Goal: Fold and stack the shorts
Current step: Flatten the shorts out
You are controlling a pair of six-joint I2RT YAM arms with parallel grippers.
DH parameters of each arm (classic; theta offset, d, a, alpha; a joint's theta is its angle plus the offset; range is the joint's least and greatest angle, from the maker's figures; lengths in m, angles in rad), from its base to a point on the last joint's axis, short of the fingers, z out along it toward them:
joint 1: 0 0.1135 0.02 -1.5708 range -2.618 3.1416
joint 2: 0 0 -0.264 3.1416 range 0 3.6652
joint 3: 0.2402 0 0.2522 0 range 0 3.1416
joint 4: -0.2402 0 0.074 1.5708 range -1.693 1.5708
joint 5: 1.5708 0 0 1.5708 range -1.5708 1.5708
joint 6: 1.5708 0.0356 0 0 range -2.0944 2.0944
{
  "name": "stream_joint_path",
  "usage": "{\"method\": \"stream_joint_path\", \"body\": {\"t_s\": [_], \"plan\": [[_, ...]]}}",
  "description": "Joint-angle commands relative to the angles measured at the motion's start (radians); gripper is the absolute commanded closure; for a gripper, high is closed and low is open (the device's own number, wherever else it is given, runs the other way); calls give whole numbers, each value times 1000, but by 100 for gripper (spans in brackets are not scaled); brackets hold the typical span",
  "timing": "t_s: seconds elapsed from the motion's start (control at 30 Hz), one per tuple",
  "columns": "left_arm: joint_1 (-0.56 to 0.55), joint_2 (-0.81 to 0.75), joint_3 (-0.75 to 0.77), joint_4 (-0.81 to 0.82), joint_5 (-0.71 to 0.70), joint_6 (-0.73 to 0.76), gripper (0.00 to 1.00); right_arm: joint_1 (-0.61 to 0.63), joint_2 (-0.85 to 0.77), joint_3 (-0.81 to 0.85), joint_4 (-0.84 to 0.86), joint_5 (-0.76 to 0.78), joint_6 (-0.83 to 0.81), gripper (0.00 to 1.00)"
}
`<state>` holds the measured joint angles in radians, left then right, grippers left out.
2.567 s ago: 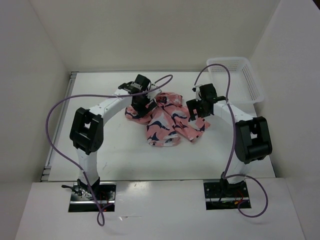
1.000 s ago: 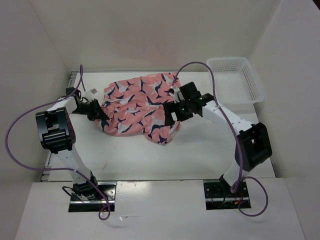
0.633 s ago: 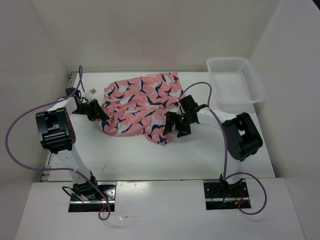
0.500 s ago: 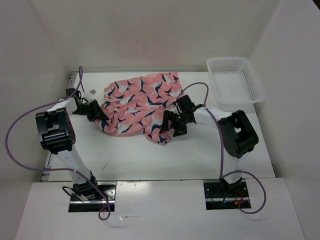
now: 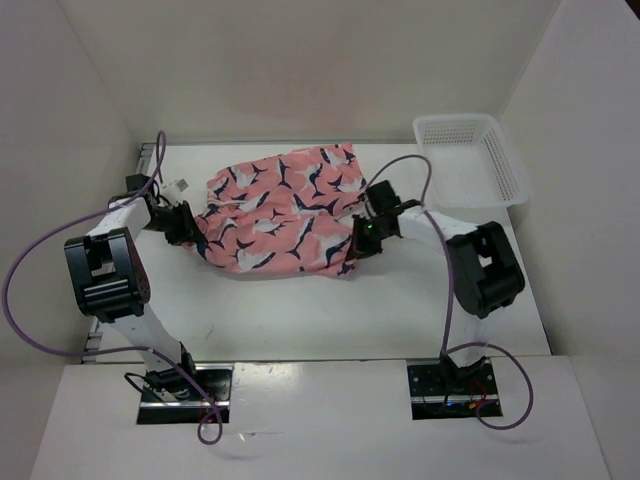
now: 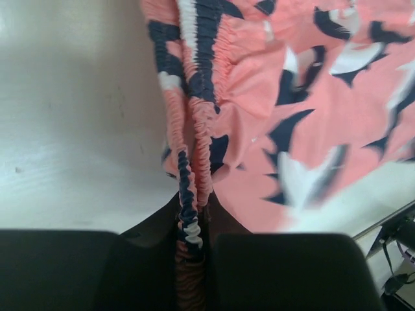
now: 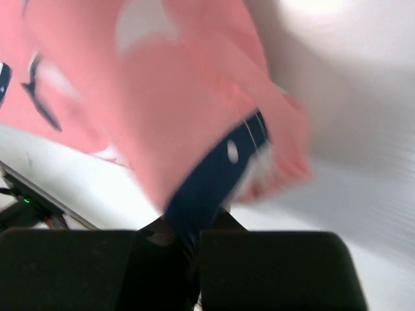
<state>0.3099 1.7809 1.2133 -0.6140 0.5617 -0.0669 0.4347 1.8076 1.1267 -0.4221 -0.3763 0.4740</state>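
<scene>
- The shorts point(image 5: 280, 215) are spread across the far middle of the white surface point(image 5: 300, 310), pulled out between the 2 arms, with the pink cloth and its dark and white shark shapes facing up
- The left edge of the cloth meets the left pincer point(image 5: 185, 228), and the near right corner meets the right pincer point(image 5: 362, 240)
- The far right corner of the cloth lies close to the back edge of the surface
- The left pincer is closed tight on the gathered elastic waistband point(image 6: 194, 129); in the left wrist view the ruffled band runs straight down into the thin slit between the 2 dark fingers
- To the right of that band, the same view shows the cloth fanning out wide over the surface
- The right pincer is likewise clamped on the shorts; the right wrist view is blurred, but a fold of pink cloth with a dark navy patch drops between its 2 fingers, which stand almost together
- Both pincers sit low, near the surface; whether the gripped edges are lifted clear of it cannot be told
- A white mesh basket point(image 5: 470, 160) stands at the far right corner, apart from the shorts
- A purple cable point(image 5: 40, 270) loops out from the left arm, and another arcs over the right arm
</scene>
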Motion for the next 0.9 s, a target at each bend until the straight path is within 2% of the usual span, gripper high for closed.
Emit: {"method": "stream_joint_path", "body": {"t_s": [0.0, 0.03, 0.1, 0.23, 0.27, 0.3, 0.37, 0.4, 0.43, 0.5, 0.6, 0.63, 0.7, 0.73, 0.77, 0.8, 0.83, 0.87], "plan": [[1, -58, 29, -123, -65, 104, 87, -178, -160, 67, -212, -53, -321, 100], [1, -58, 29, -147, -75, 120, 87, -259, -160, 80, -334, -88, -377, 100], [1, -58, -1, -209, -48, 165, 85, -322, -169, 70, -470, -147, -507, 100], [-9, -28, -52, -256, 14, 202, 79, -303, -176, 44, -461, -182, -526, 98], [-9, -14, -40, -256, 14, 202, 78, -288, -175, 44, -461, -156, -526, 84], [-18, -2, -40, -256, 14, 202, 75, -277, -175, 44, -461, -139, -514, 75], [-29, 18, -26, -267, 4, 202, 69, -277, -185, 56, -461, -104, -505, 71], [-29, 18, -26, -267, -5, 202, 63, -287, -185, 56, -461, -72, -491, 60], [-29, 18, -26, -276, -5, 202, 43, -287, -185, 67, -461, -44, -477, 52], [-29, 8, -15, -285, -16, 211, 21, -313, -185, 94, -472, -12, -477, 36], [-29, -41, 52, -335, -51, 236, 7, -332, -185, 149, -486, 5, -521, 26], [-29, -63, 78, -336, -75, 236, 2, -305, -185, 222, -453, 28, -522, 21], [-29, -147, 142, -238, -158, 236, 0, -246, -143, 338, -405, 79, -497, 19], [-29, -165, 159, -190, -186, 236, 0, -176, -117, 476, -356, 98, -488, 19], [-40, -155, 181, -108, -216, 222, 0, -142, -41, 552, -339, 143, -488, 19], [-57, -120, 257, -87, -286, 176, 0, -113, 13, 717, -330, 161, -488, 18], [-57, -71, 316, -87, -313, 153, 0, -76, 68, 804, -320, 193, -488, 18], [-67, 40, 377, -108, -324, 141, 0, -67, 191, 884, -307, 251, -473, 17]]}}
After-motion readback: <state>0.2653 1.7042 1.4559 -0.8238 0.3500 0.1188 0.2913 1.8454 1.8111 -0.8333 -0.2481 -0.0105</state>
